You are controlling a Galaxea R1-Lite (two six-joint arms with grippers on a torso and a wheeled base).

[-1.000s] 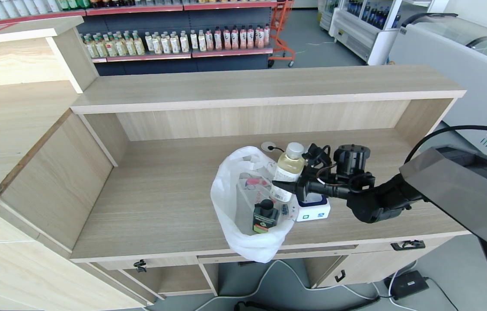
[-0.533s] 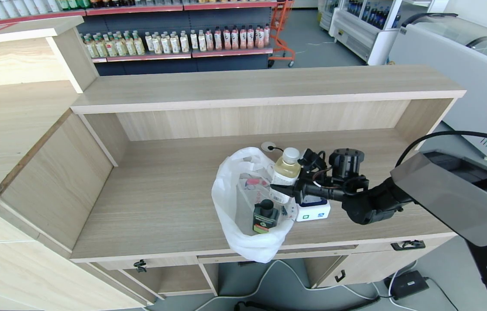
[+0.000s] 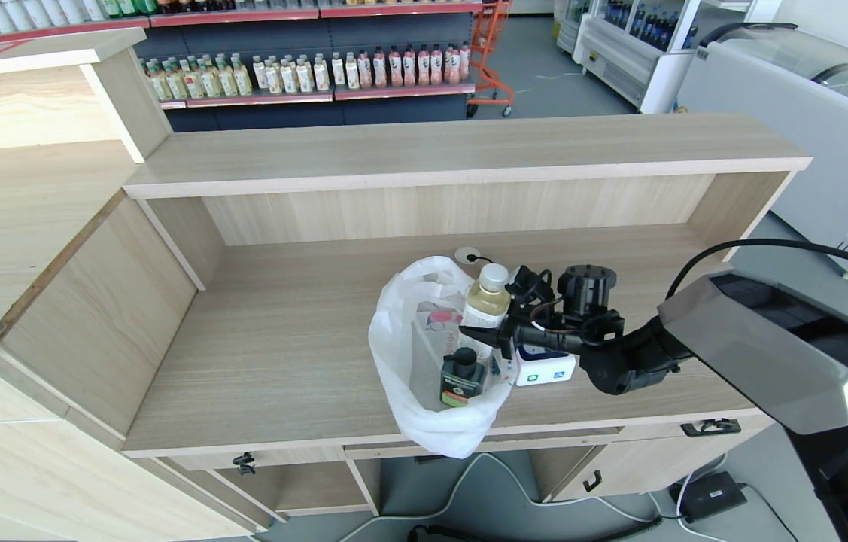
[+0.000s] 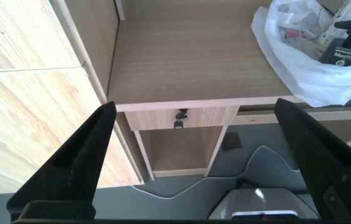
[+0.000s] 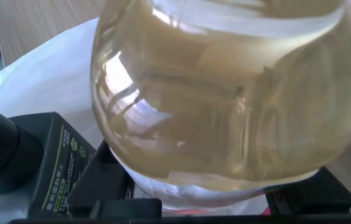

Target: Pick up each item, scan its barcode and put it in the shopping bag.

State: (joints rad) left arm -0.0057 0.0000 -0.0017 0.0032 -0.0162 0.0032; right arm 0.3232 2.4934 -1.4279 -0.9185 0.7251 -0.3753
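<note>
The right gripper point(image 3: 485, 336) is clamped around the lower half of a bottle point(image 3: 485, 299) of pale yellow liquid with a white cap, holding it upright with a slight lean over the open mouth of the white shopping bag point(image 3: 397, 339). From the head view its base looks to be level with the bag's rim, though the plastic hides the exact spot, so I wouldn't swear it is inside. The right wrist view puts the bottle point(image 5: 225, 93) right up against the lens, with the bag point(image 5: 45, 81) spread pale behind it and the dark bottle point(image 5: 51, 171) close beside it. That dark bottle point(image 3: 461, 375) stands upright in the bag, towards the counter's front edge. Just beside the bag, under the right arm, a white and blue box point(image 3: 548, 367) sits on the wooden counter point(image 3: 281, 339). The left gripper point(image 4: 195, 109) hangs off to the left above the counter's height, its fingers point(image 4: 79, 162) spread wide with nothing between them. Its view looks down at a drawer lock point(image 4: 180, 118) under the counter edge, and the bag point(image 4: 306, 68) drooping over that edge.
</note>
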